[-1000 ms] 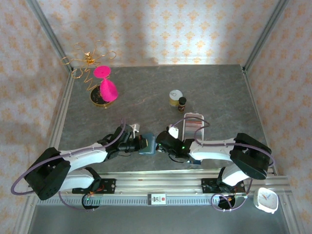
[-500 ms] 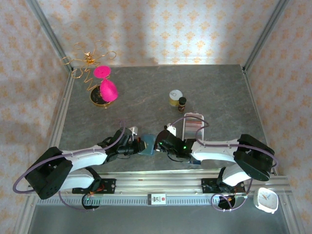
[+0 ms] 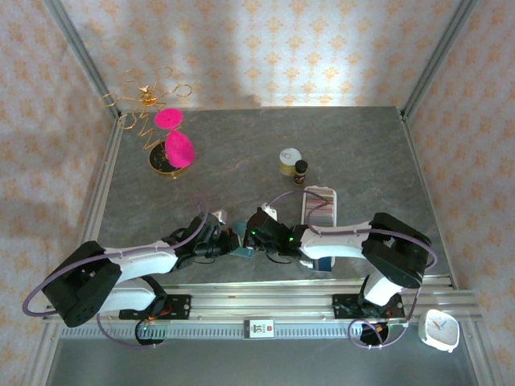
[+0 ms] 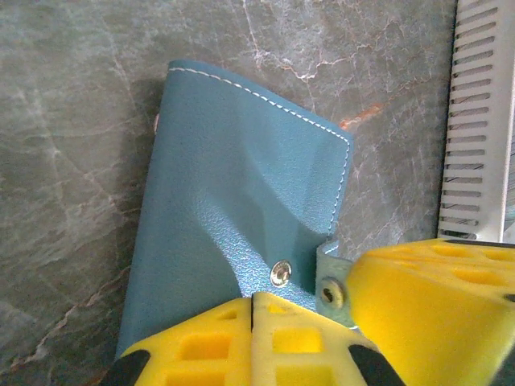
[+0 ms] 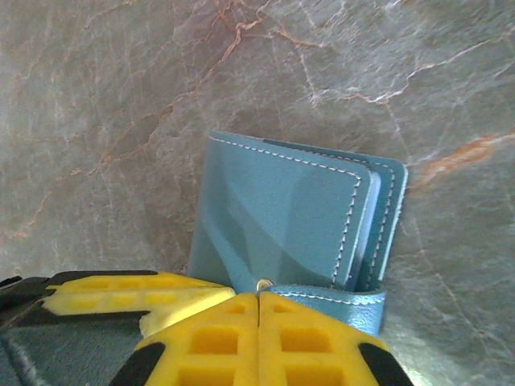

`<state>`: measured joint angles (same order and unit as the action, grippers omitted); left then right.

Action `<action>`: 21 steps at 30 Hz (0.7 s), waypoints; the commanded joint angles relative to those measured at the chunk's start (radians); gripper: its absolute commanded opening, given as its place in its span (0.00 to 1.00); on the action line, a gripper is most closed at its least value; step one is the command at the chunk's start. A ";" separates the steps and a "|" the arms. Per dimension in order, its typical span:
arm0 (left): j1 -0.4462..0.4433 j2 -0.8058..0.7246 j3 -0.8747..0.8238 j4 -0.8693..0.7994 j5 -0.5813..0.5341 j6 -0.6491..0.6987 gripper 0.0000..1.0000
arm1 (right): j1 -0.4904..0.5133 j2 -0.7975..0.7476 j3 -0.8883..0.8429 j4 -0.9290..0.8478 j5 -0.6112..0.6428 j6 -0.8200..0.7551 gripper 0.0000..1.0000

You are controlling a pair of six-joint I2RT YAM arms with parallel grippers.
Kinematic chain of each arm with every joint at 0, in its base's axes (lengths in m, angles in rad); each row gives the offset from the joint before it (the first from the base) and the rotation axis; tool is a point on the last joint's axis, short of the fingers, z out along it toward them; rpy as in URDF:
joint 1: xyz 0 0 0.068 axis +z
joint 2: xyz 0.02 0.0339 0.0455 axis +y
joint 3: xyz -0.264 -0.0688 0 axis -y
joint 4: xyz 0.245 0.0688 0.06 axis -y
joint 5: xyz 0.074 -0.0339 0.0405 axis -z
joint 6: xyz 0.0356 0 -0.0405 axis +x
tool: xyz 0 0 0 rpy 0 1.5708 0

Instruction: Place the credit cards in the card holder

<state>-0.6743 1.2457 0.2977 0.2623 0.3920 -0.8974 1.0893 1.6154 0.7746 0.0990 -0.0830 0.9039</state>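
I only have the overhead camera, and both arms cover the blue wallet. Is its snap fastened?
Observer: No. In the left wrist view, the card holder has its tab lying beside the stud, unfastened.
Operator: Is either arm gripping it?
Observer: No. The left pincer and the right pincer are each shut, fingers pressed together over the holder's near edge, nothing between them.
Operator: Is it folded?
Observer: Yes. The right wrist view shows it folded shut, its layers stacked along one edge.
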 commanded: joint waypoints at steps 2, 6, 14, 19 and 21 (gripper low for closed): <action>-0.006 0.005 -0.031 0.000 -0.028 -0.012 0.00 | -0.003 0.047 0.041 0.018 -0.016 -0.011 0.00; -0.007 -0.001 -0.035 0.003 -0.027 -0.010 0.00 | -0.005 0.078 0.045 0.009 -0.003 0.013 0.00; -0.007 -0.041 -0.035 -0.014 -0.041 -0.015 0.00 | -0.006 0.106 0.013 -0.007 -0.019 0.045 0.00; -0.005 -0.068 -0.030 -0.045 -0.082 -0.021 0.00 | -0.002 0.110 -0.010 -0.011 -0.029 0.049 0.00; -0.003 -0.081 -0.032 -0.053 -0.093 -0.024 0.00 | 0.000 0.116 -0.010 -0.025 -0.030 0.050 0.00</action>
<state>-0.6743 1.1877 0.2718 0.2501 0.3481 -0.9119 1.0866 1.6840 0.7975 0.1402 -0.0986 0.9424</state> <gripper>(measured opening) 0.049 0.050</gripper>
